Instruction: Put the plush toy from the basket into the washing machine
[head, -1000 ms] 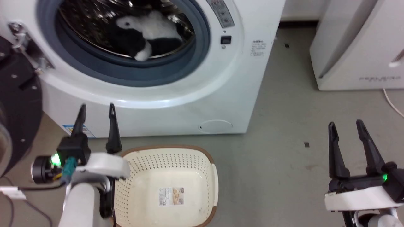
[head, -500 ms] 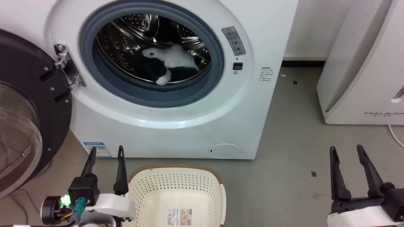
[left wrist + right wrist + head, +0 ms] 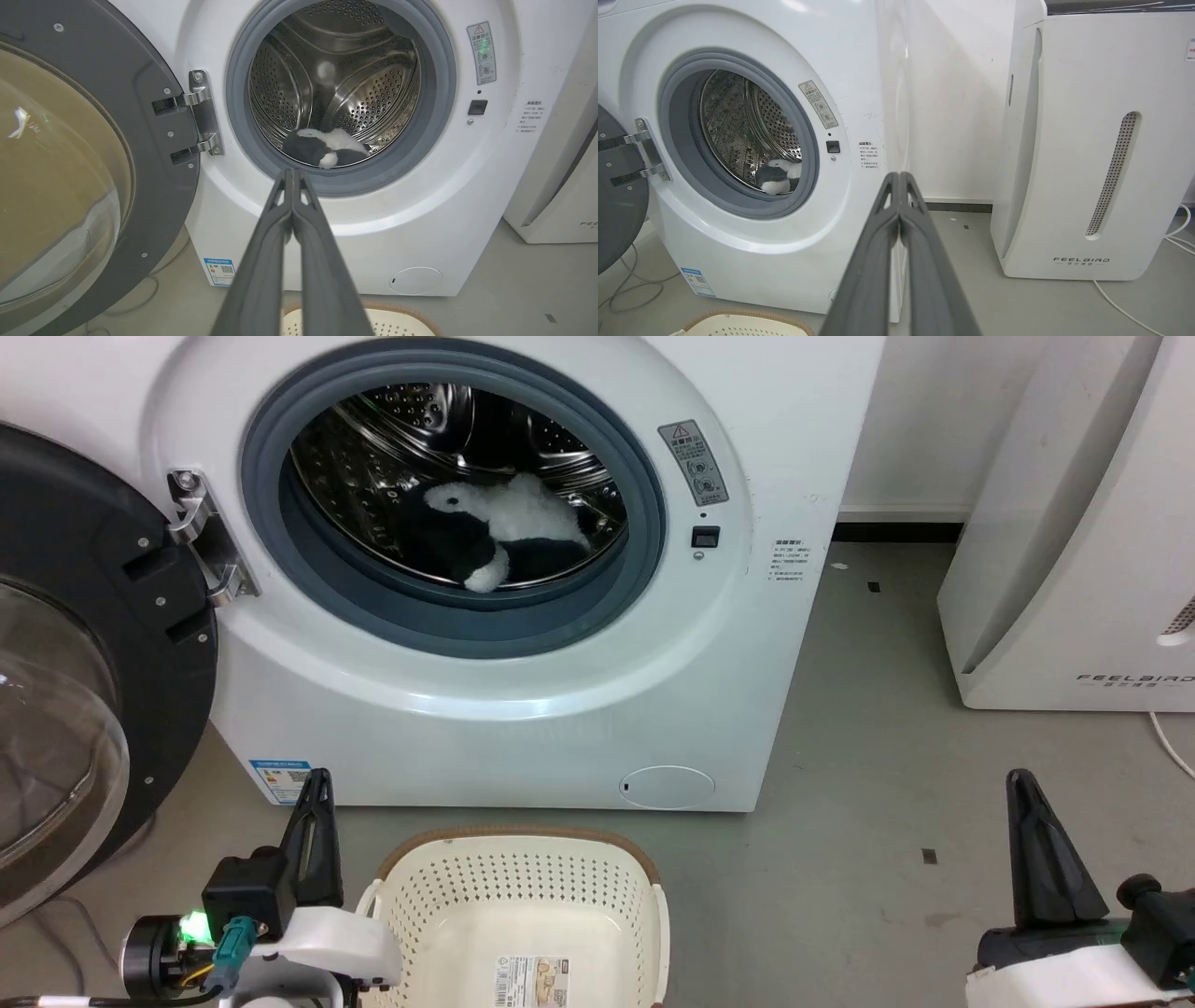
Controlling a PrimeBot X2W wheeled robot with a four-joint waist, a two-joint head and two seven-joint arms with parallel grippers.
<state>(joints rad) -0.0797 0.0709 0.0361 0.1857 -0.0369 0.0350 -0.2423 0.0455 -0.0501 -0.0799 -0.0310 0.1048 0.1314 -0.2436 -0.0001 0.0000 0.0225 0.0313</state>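
**The plush toy (image 3: 504, 525) lies in the washing machine (image 3: 560, 709)**

Nearest me, my left end effector (image 3: 316, 782) and right end effector (image 3: 1023, 782) are both clenched, gripping nothing. Between them the basket (image 3: 523, 833) sits on the floor (image 3: 840, 756). Beyond it, the toy rests low in the drum (image 3: 392, 439), with the door (image 3: 84, 644) open.

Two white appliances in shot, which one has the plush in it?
The washing machine on the left: door swung open, plush toy lying in its steel drum. The FEELBIRD appliance on the right is a closed box with a vent slot.
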